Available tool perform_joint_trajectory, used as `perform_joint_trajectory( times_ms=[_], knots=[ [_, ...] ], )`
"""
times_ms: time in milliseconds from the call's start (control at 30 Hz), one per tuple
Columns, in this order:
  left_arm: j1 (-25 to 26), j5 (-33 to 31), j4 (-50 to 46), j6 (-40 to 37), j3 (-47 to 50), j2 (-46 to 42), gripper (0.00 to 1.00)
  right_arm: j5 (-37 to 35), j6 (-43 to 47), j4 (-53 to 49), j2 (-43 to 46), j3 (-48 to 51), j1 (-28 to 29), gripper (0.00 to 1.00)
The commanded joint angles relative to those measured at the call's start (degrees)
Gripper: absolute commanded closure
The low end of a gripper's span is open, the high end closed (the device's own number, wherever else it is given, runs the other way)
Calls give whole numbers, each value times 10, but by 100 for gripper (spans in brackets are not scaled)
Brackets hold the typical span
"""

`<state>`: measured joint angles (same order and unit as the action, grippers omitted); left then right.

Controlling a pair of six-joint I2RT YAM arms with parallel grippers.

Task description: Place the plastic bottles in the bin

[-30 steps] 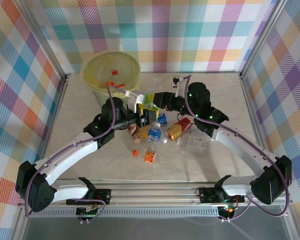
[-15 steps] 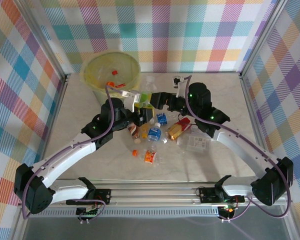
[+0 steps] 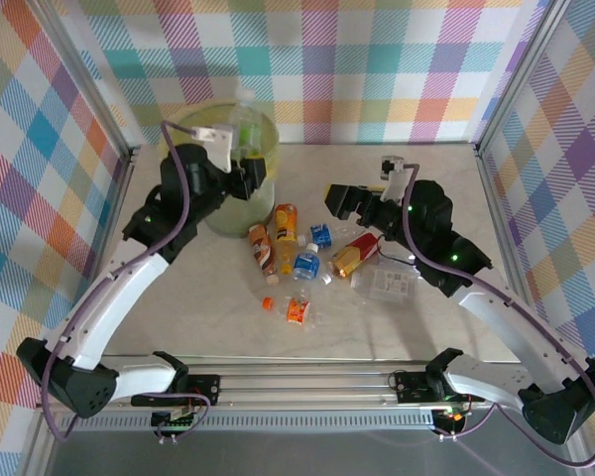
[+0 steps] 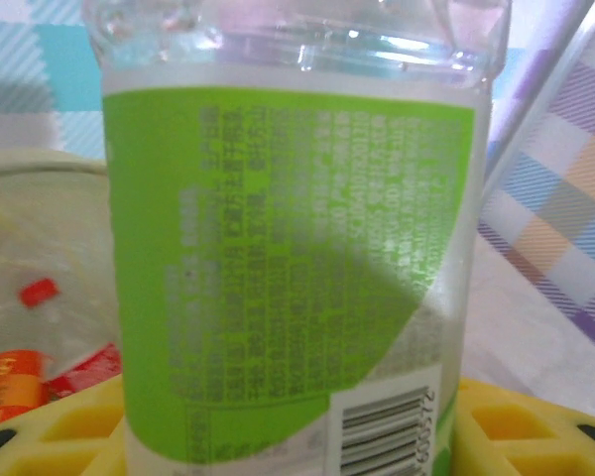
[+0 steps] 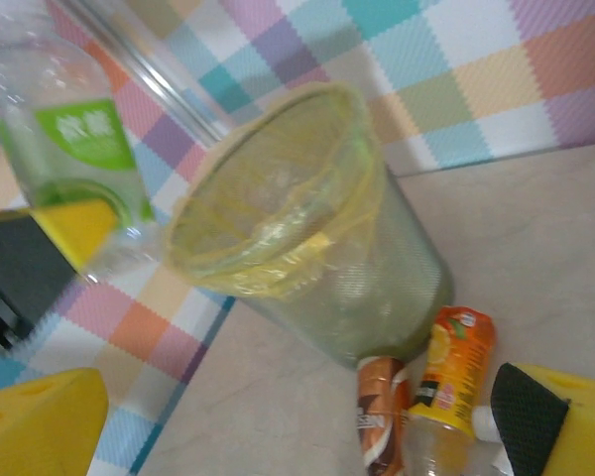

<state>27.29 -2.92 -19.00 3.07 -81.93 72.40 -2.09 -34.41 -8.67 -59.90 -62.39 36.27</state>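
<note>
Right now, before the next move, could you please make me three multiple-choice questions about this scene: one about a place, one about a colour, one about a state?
1. Where is the green-labelled bottle?
A. lying on the table
B. held in the air by the bin
C. lying inside the bin

2. Which colour has the bag that lines the bin?
A. blue
B. black
C. yellow

3. How is the right pincer?
A. open, holding nothing
B. shut, holding nothing
C. shut on the bin's rim

Answers:
1 B: the left pincer grips it up beside the rim, off the table.
2 C: yellow plastic folds over the rim.
3 A: its fingers stand apart with nothing between them.
</note>
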Motion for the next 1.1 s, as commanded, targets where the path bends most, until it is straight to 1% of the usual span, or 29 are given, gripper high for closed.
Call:
perform_joint_trajectory(
  times_ms=[0, 167, 233, 433, 600, 800, 1000, 1067],
  knots=[
    [-40, 1, -89, -24, -57, 45, 54, -51, 3, -35, 6, 11, -3, 0],
    [-96, 16, -147, -41, -139, 119, 54, -64, 0, -47, 3, 17, -3, 0],
    [-118, 35, -170, -53, -172, 151, 52, -64, 2, -49, 0, 17, -3, 0],
    [-158, 54, -218, -61, -243, 226, 49, -59, 3, -58, -17, 12, -3, 0],
    [-173, 47, -240, -69, -267, 266, 46, -53, 0, -78, -39, -2, -3, 0],
    [-181, 55, -253, -75, -288, 304, 43, -40, 0, -101, -65, -20, -3, 0],
    [-181, 63, -271, -78, -303, 330, 37, -37, -2, -107, -78, -23, -3, 0],
    [-181, 63, -273, -78, -303, 333, 34, -40, -2, -110, -81, -24, -3, 0]
  ],
)
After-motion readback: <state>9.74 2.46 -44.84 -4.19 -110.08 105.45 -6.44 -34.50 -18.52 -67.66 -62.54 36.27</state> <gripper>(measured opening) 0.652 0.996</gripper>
